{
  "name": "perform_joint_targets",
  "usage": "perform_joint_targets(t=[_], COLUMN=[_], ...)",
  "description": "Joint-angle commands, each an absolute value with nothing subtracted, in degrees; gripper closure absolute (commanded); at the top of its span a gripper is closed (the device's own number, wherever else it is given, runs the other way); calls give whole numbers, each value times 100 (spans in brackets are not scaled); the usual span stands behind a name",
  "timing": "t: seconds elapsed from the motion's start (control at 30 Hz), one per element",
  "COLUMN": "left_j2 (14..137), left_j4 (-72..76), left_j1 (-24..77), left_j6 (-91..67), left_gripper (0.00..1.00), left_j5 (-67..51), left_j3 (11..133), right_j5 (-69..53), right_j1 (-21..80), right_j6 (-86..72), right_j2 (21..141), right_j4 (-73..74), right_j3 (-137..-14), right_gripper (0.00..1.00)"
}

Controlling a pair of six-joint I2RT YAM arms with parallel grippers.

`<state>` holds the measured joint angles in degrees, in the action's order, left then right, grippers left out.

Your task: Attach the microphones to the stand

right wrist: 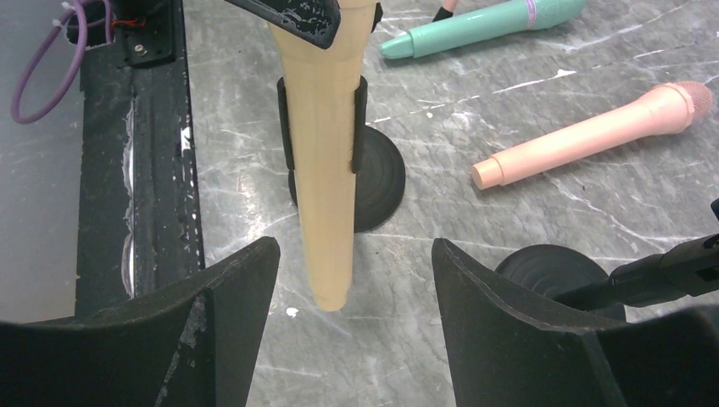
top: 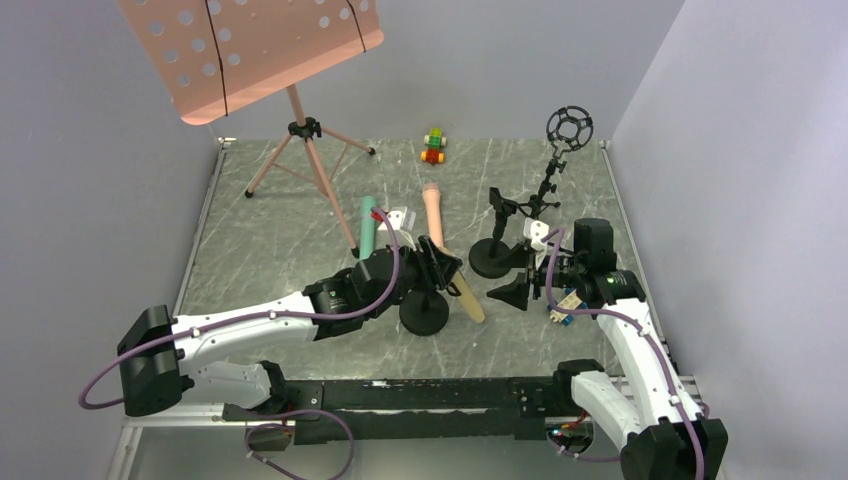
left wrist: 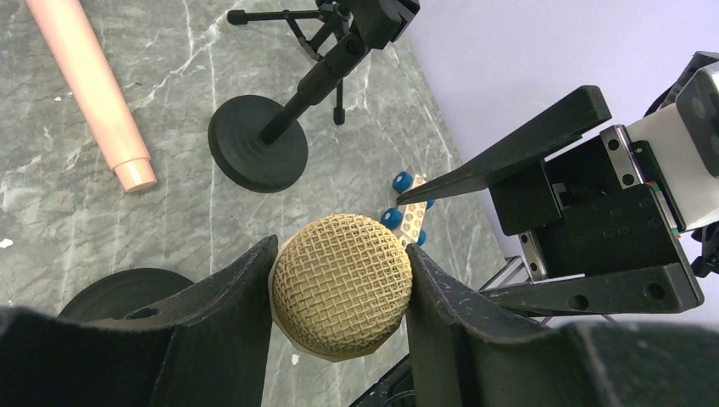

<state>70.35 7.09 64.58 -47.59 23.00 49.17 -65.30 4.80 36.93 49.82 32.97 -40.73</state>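
Note:
My left gripper (left wrist: 341,248) is shut on the mesh head of the pale yellow microphone (left wrist: 342,284). The microphone's body (right wrist: 322,170) slants through the black clip (right wrist: 360,119) of a round-based stand (right wrist: 381,182), and its tail hangs clear of the table. My right gripper (right wrist: 353,246) is open, with that tail just beyond its fingers and touching neither. In the top view the left gripper (top: 440,262) and right gripper (top: 512,285) face each other across this stand (top: 424,315). The teal microphone (top: 368,222) and pink microphone (top: 434,215) lie flat behind.
A second round-based stand (top: 492,258) rises beside my right gripper. A tripod stand with a ring mount (top: 568,128) is at the back right, a pink music stand (top: 250,50) at the back left. Toy brick cars sit at the back (top: 433,146) and under my right wrist (left wrist: 411,216).

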Motion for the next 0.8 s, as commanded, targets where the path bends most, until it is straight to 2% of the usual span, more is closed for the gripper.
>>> perform_joint_targets(t=[0.0,0.13,0.17,0.37,0.47,0.57,0.7,0.77], left_j2=[7269,7178,7130,6851,6657,6435,6117,5914], left_j4=[-45,113,126,9,-126,-147,-202,-248], left_j1=[6416,6416,6416,6407,6399,6401,6381,6381], left_j6=[-4767,-4746,-4734,-4616,-4585,-4511,-4294,-4149], left_gripper=[100,100,97,46,25,14,6,3], left_j5=[2128,2093,2099,2229,2330,2429,2473,2516], left_j3=[4631,4567,4581,4792,4807,4805,4844,4859], right_j5=[-6759,-6765,-6763,-6772,-6774,-6777,-6798,-6777], right_j1=[453,448,455,450,451,456,450,448], right_j6=[3849,3850,3850,3876,3885,3902,3948,4003], right_j2=[4975,4981,4983,4993,4985,5003,5012,4983], right_j4=[3261,3261,3261,3287,3294,3311,3335,3352], right_j3=[-4079,-4078,-4078,-4087,-4079,-4079,-4072,-4051], right_gripper=[28,28,28,28,27,27,25,21])
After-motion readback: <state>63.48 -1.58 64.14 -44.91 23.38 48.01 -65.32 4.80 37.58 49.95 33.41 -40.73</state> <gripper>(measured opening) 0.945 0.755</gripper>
